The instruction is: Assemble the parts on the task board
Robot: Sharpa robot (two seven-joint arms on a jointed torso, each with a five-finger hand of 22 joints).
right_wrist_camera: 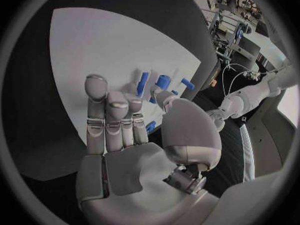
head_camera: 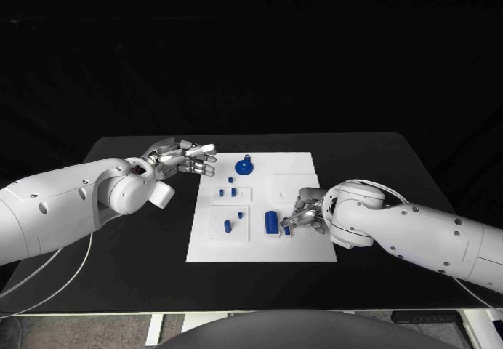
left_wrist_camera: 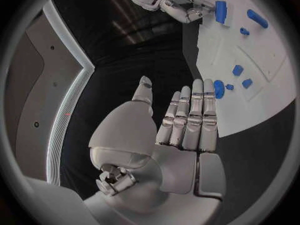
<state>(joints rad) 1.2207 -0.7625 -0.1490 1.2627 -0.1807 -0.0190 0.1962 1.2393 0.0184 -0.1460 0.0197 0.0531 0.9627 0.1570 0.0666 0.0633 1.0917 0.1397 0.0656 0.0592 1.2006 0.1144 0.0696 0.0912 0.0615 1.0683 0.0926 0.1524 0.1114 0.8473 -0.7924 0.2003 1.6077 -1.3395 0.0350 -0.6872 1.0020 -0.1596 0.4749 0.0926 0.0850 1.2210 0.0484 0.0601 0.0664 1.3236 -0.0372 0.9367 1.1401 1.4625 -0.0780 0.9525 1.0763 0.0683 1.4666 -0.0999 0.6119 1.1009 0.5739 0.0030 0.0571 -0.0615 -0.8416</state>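
Observation:
The white task board point(head_camera: 304, 167) lies in the middle of the black table. Several blue parts are on it: a round knobbed part point(head_camera: 244, 168) at the far side, small pegs point(head_camera: 227, 193) in the middle, and a thick blue cylinder point(head_camera: 272, 221) near the front. My left hand point(head_camera: 184, 158) hovers off the board's far left corner, fingers straight and holding nothing; its fingertips point(left_wrist_camera: 195, 87) point at the round part point(left_wrist_camera: 219, 88). My right hand point(head_camera: 304, 211) is over the board's right side, fingers closed beside the cylinder point(right_wrist_camera: 162, 81) and over a small blue piece point(head_camera: 287, 230).
The black table point(head_camera: 377, 156) surrounds the board on all sides. My left forearm point(head_camera: 63, 207) crosses the table's left part and my right forearm point(head_camera: 419, 229) crosses its front right corner. A pale cable point(head_camera: 63, 265) hangs under the left arm.

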